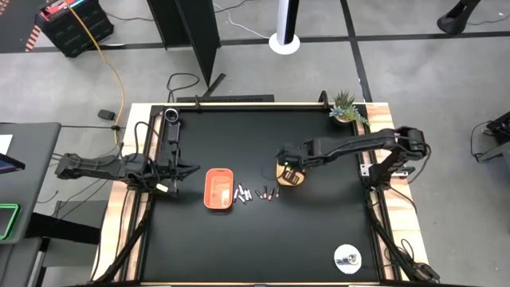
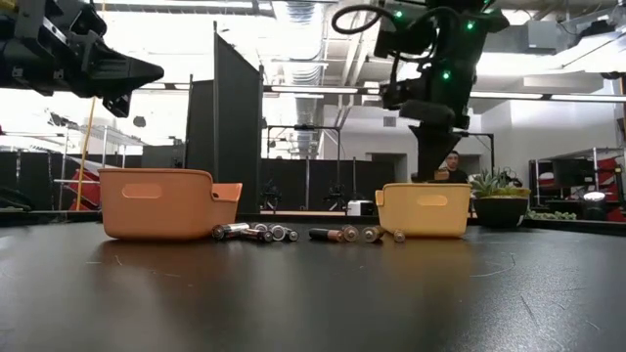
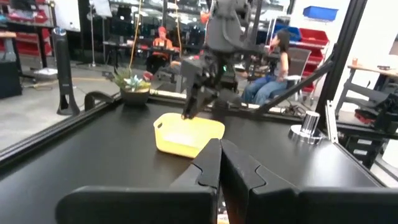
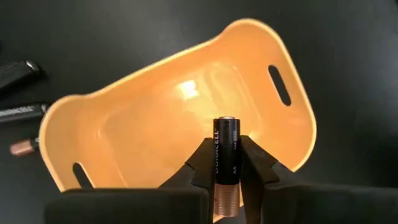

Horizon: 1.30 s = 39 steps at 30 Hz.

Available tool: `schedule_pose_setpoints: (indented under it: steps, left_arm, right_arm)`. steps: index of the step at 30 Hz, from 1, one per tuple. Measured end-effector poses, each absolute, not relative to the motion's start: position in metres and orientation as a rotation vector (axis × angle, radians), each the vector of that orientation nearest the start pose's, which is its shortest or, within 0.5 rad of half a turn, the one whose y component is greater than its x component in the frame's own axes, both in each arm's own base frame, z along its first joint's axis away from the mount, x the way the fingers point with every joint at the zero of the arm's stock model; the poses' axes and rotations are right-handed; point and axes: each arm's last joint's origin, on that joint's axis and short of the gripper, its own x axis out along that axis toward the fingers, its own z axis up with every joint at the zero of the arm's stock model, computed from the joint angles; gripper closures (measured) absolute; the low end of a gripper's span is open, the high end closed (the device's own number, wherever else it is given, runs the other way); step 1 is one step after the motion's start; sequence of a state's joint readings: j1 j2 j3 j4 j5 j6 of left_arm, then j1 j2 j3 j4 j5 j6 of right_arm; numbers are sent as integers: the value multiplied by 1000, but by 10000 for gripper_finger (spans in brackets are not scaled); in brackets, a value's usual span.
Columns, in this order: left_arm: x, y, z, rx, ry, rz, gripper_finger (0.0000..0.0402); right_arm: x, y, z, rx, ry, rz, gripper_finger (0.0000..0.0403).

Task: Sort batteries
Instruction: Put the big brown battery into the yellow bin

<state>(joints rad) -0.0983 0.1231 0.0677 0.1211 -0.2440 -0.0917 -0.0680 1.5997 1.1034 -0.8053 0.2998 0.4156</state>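
Note:
My right gripper (image 4: 226,163) hangs above the yellow tray (image 4: 155,118), shut on a dark battery (image 4: 226,146) with a copper end. In the high view it (image 1: 288,166) stands over that tray (image 1: 292,177). Several batteries (image 1: 255,193) lie on their sides on the table between the orange tray (image 1: 218,188) and the yellow one; the low view shows them (image 2: 293,234) in a row. Some more (image 4: 20,111) lie beside the yellow tray. My left gripper (image 3: 219,163) is shut and holds nothing, raised left of the orange tray (image 2: 161,202). My right gripper pinches the dark battery between its two fingers (image 4: 202,163), coming from above and pointing down. The fingers lie along the battery, and its black end (image 4: 226,127) sticks out past the fingertips. It is lifted clear above the inside of the yellow tray.
A round silver-white disc (image 1: 347,257) sits near the table's near right corner, and a potted plant (image 1: 347,108) at the far right corner. People sit beyond the table (image 3: 277,68). Bare black table lies in front of the trays (image 2: 313,293).

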Motion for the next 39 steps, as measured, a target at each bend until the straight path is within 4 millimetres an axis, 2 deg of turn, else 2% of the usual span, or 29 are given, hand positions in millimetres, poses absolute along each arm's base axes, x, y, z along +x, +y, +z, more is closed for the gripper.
schedule_pose_setpoints:
  steps: [6, 10, 15, 19, 22, 27, 35, 39]
  left_arm:
    - [110, -3, 185, -88, 15, 162, 401]
    - [120, -4, 192, -76, 74, 180, 401]
    - [134, -5, 198, -47, 162, 184, 401]
    - [146, -7, 202, -14, 217, 178, 401]
    - [154, -9, 205, 3, 244, 168, 401]
    - [162, -11, 208, 13, 258, 163, 401]
    - [167, -11, 209, 12, 250, 162, 401]
    - [167, -11, 209, 13, 251, 161, 401]
  right_arm:
    - [294, -39, 214, 234, 1199, -505, 312]
    - [295, -40, 211, 221, 1213, -492, 255]
    - [296, -40, 217, 203, 1173, -472, 173]
    - [298, -36, 224, 184, 1122, -443, 147]
    - [303, -23, 226, 138, 1081, -385, 146]
    - [310, 10, 228, 26, 1022, -241, 147]
    - [311, 65, 230, -125, 957, -37, 147]
    - [312, 83, 228, -169, 922, 13, 148]
